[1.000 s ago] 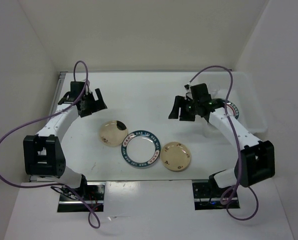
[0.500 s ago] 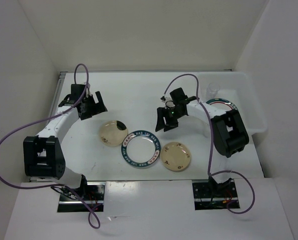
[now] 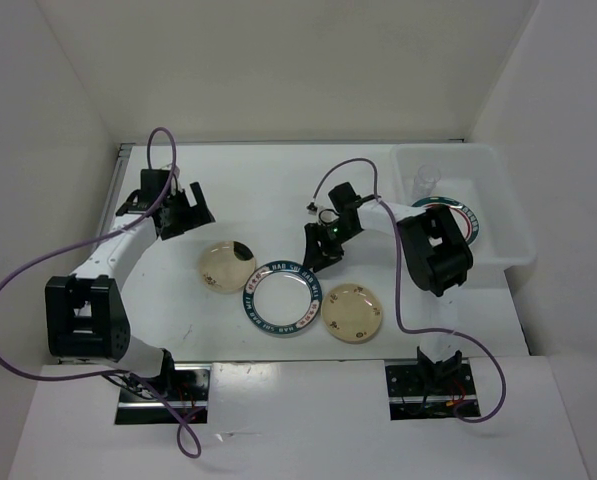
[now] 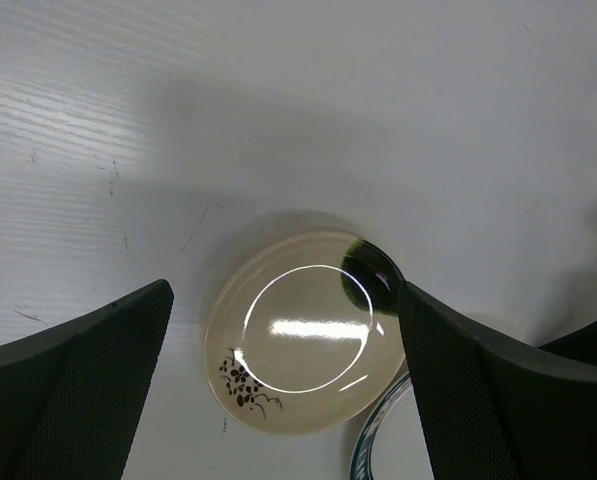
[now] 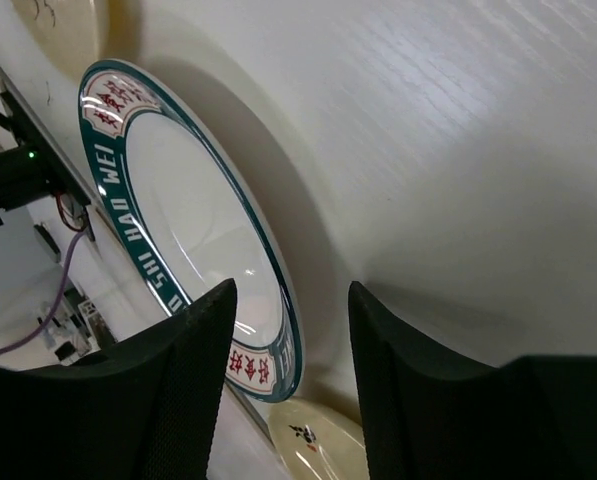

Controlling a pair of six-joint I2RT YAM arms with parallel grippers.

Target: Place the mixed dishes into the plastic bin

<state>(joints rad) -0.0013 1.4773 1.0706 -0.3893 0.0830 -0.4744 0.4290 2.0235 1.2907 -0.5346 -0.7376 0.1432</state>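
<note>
A white plate with a teal lettered rim (image 3: 281,297) lies mid-table, between two cream flower-marked plates (image 3: 226,266) (image 3: 353,312). My right gripper (image 3: 318,250) is low at the teal-rimmed plate's far right edge. In the right wrist view its open fingers (image 5: 183,385) straddle that plate's rim (image 5: 278,335) without clamping it. My left gripper (image 3: 183,210) hovers wide open above and behind the left cream plate (image 4: 298,340), which has a dark patch at one edge (image 4: 370,277). The plastic bin (image 3: 448,149) at the right holds another teal-rimmed plate (image 3: 466,216) and a clear cup (image 3: 425,180).
White walls close in the table at the back and both sides. The right arm's body (image 3: 433,245) stands between the bin and the plates. Purple cables (image 3: 38,270) loop off both arms. The second cream plate (image 5: 318,445) shows just beyond the right fingers.
My right arm has swung left from beside the bin down to the teal-rimmed plate on the table, its jaws narrowing. The left arm has barely shifted.
</note>
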